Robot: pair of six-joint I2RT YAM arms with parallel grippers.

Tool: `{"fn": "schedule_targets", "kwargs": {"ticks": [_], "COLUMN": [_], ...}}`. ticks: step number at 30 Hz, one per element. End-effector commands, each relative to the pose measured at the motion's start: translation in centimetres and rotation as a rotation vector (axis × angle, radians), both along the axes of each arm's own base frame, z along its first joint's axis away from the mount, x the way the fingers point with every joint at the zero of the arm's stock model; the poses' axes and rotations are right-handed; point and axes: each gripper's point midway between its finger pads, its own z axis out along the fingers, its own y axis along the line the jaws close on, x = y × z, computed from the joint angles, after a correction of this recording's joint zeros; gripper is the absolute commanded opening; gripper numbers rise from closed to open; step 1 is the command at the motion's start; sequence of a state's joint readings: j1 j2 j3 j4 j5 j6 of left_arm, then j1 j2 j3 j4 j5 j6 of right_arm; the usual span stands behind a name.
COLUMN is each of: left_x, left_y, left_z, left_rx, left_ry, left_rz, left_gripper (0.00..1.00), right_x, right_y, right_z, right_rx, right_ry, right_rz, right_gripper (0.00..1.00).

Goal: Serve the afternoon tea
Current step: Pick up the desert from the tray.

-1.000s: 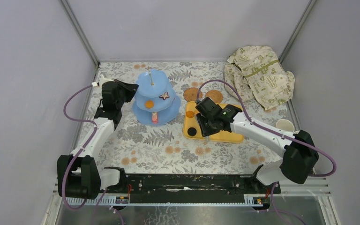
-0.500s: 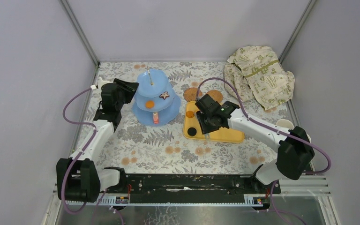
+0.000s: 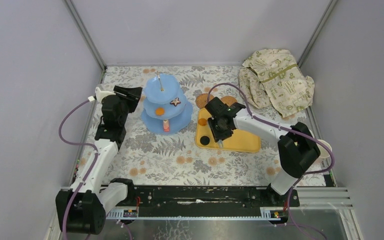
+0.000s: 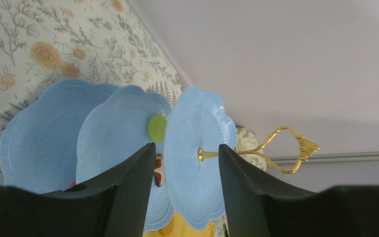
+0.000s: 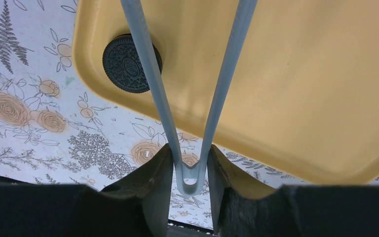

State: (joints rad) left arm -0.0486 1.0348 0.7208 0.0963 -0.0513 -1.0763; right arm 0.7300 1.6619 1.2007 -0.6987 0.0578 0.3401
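Blue 3-tier stand (image 3: 166,107), 1 dark biscuit (image 5: 123,64), left end effector (image 4: 186,148) wide, right end effector (image 5: 189,150) gripping tongs (image 5: 160,98)

The light-blue three-tier plastic stand (image 3: 180,122) is upright, with a brown star-shaped biscuit (image 3: 175,102) and an orange round biscuit (image 3: 158,111) on its middle tier and a pink pastry (image 3: 166,125) on the bottom one. A dark round sandwich biscuit (image 5: 123,63) lies flat in a corner of the yellow rectangular tray (image 5: 301,98).
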Motion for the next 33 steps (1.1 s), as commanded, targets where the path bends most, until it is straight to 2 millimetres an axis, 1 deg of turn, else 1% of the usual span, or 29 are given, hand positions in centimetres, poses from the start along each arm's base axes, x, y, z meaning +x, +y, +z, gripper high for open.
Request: {"fn": "schedule_targets", "kwargs": {"ticks": [1,6,14,22,28,33], "left_x": [-1.2,-1.9,-2.8,-2.9,-2.9,-2.8], "left_y": [1.4,1.2,1.2,1.0,0.8,0.7], "left_z": [1.2,2.6,3.9,4.2,4.1,4.0], "left_rx": [0.003,0.002,0.022,0.022,0.019,0.020], "left_ry": [-0.039,-0.076,-0.108,-0.114,-0.115,-0.113], "left_rz": [0.067,0.057,0.061,0.055,0.047,0.046], "left_gripper": [0.58,0.58,0.58,0.58,0.58,0.58], "right_x": [0.8,1.1,1.6,2.3,2.9,3.5], "right_y": [0.3,-0.1,-0.2,-0.5,-1.1,-1.0], "right_z": [0.3,-0.8,-2.6,-3.7,-4.0,-4.2], "right_rx": [0.000,-0.027,-0.060,-0.094,-0.114,-0.112], "right_ry": [0.018,0.054,0.107,0.119,0.107,0.107], "right_rz": [0.017,0.006,0.000,-0.015,-0.040,-0.046], "right_gripper": [0.37,0.38,0.40,0.41,0.41,0.41]}}
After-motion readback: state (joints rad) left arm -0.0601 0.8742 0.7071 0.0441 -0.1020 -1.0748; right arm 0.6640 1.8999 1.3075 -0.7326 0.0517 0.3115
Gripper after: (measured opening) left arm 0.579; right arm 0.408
